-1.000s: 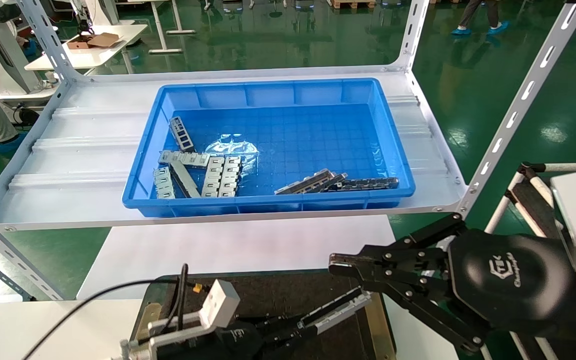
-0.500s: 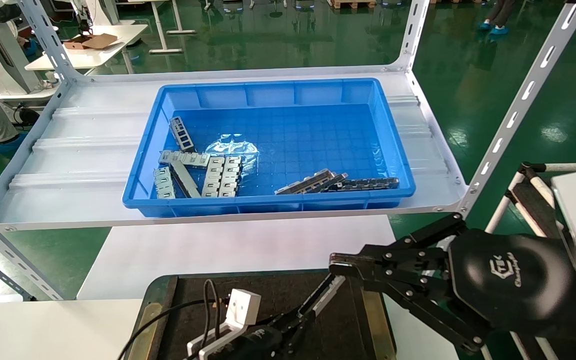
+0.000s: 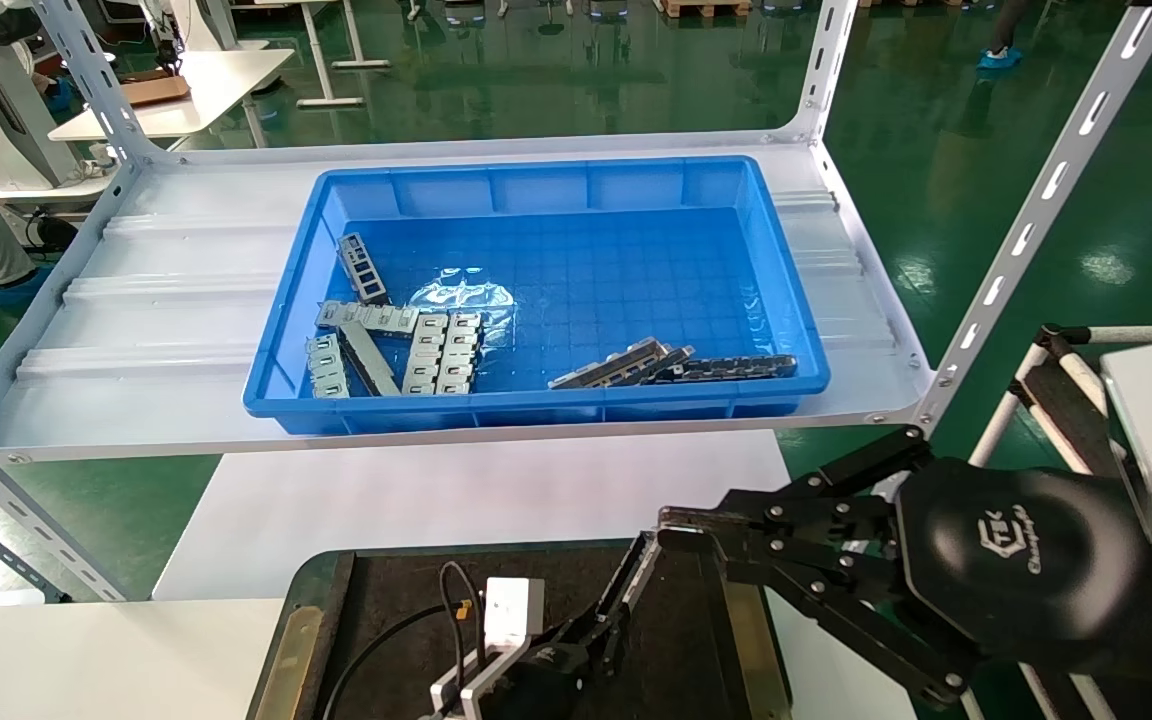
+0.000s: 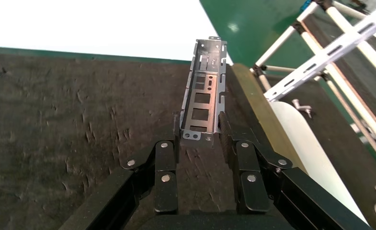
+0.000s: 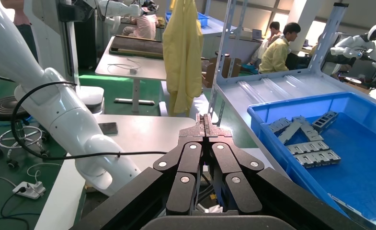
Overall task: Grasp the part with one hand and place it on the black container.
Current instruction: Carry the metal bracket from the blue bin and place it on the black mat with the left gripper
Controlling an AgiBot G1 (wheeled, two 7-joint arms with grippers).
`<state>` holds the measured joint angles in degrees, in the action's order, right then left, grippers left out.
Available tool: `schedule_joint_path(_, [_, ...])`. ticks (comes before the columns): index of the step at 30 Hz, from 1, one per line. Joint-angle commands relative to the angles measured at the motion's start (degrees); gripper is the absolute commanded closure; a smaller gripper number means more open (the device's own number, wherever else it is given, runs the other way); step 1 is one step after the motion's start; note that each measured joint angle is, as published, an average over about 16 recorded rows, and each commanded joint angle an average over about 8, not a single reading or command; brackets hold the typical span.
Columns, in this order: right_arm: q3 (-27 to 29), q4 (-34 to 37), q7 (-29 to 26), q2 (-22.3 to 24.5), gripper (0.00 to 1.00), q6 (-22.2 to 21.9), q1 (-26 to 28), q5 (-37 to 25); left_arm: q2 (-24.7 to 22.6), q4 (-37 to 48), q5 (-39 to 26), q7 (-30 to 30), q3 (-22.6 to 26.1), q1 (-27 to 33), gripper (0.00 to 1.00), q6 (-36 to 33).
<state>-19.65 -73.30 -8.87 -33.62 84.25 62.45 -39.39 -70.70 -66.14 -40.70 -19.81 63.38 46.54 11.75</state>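
The part [image 4: 204, 91] is a narrow grey metal channel with slotted walls. My left gripper [image 4: 200, 127] is shut on its near end, one finger on each side wall. Its far end points away from me, toward the far rim of the black container [image 4: 71, 124]. In the head view the part [image 3: 634, 578] hangs low over the container's [image 3: 396, 585] right half, with the left gripper [image 3: 604, 628] at the bottom edge. Whether the part touches the dark surface I cannot tell. My right gripper [image 3: 671, 530] hovers to the right, shut and holding nothing [image 5: 205, 120].
A blue bin [image 3: 536, 185] with several other metal pieces sits on the white shelf [image 3: 166, 330] beyond. A white tabletop [image 3: 436, 490] lies between shelf and container. Slotted shelf posts [image 3: 1036, 210] rise on the right, and a white tube frame [image 4: 315, 52] stands beside the container.
My left gripper has moved right across the container and turned, swinging the part from pointing right to pointing away from me. The right arm has stayed still.
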Motion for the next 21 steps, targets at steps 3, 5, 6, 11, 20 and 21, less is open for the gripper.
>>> schedule_joint_path(3, [0.0, 0.0, 0.0, 0.0, 1.00, 0.0, 0.0, 0.0, -2.1, 0.3, 1.5, 0.4, 1.5, 0.1, 1.00, 4.6])
schedule_joint_path(5, [0.0, 0.0, 0.0, 0.0, 1.00, 0.0, 0.0, 0.0, -2.9, 0.2, 2.3, 0.7, 2.0, 0.1, 1.00, 6.5])
schedule_joint_path(6, [0.0, 0.0, 0.0, 0.0, 1.00, 0.0, 0.0, 0.0, -3.3, 0.1, 2.6, 0.9, 2.2, 0.1, 1.00, 7.4])
schedule_joint_path(11, [0.0, 0.0, 0.0, 0.0, 1.00, 0.0, 0.0, 0.0, -4.6, -0.8, 4.4, 1.7, 3.0, -0.2, 1.00, 11.9])
schedule_joint_path(20, [0.0, 0.0, 0.0, 0.0, 1.00, 0.0, 0.0, 0.0, -5.5, -3.6, 7.9, 2.6, 4.1, -1.2, 1.00, 18.2])
schedule_joint_path(21, [0.0, 0.0, 0.0, 0.0, 1.00, 0.0, 0.0, 0.0, -5.6, -3.8, 8.3, 2.6, 4.3, -1.2, 1.00, 18.7])
